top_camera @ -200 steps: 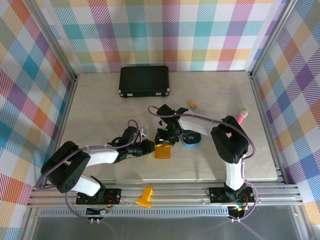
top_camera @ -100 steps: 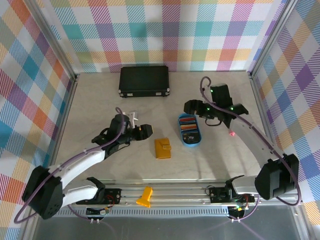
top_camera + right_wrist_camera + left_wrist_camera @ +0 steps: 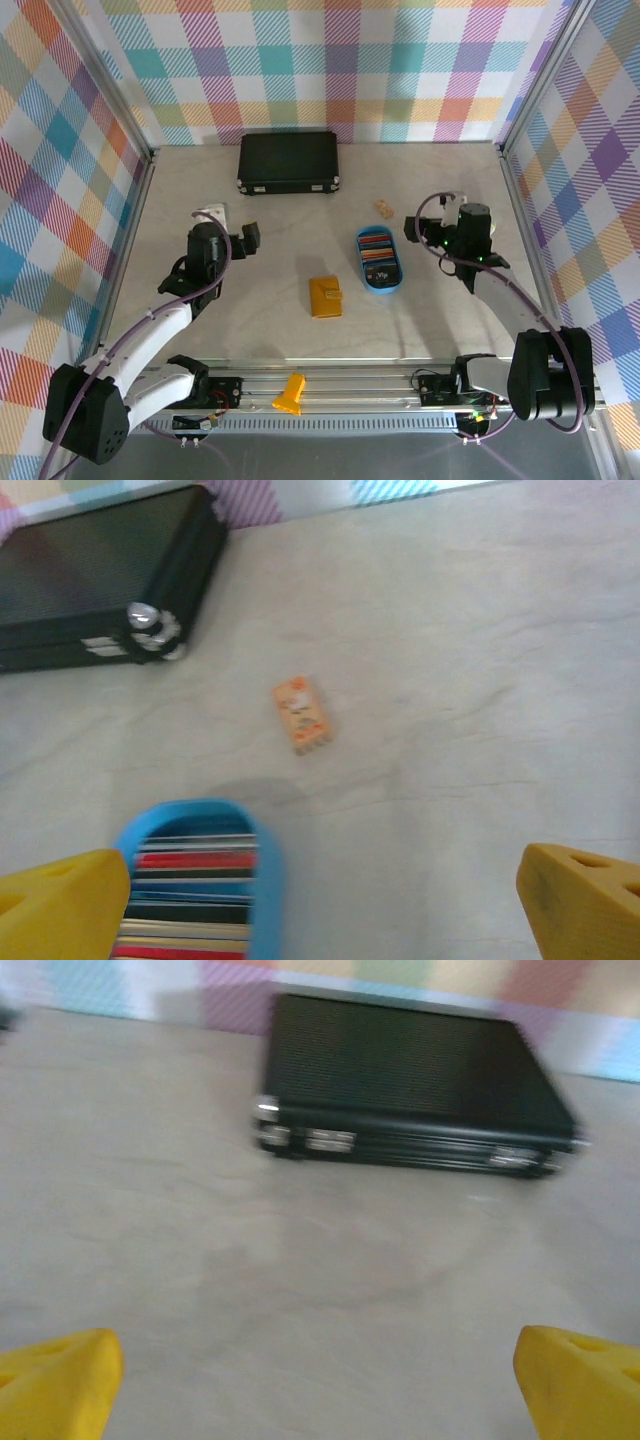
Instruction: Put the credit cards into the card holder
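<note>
Our left gripper (image 3: 320,1388) and right gripper (image 3: 320,905) gape empty, open table (image 3: 250,315) around both. The wallet (image 3: 325,296) lies between them, apart. Right wrist shows us cards (image 3: 190,875) in a tray (image 3: 266,870) beside its finger; left, the case (image 3: 410,1080) ahead.

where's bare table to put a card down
Bare: between the black case and the wallet, and from the wallet to the near edge of the table. Crowded: blue tray right of the wallet, small orange block behind it.

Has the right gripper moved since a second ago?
Yes. The right gripper has pulled away from the yellow card holder, crossing to the right side of the blue tray; its jaws now stand open.
</note>
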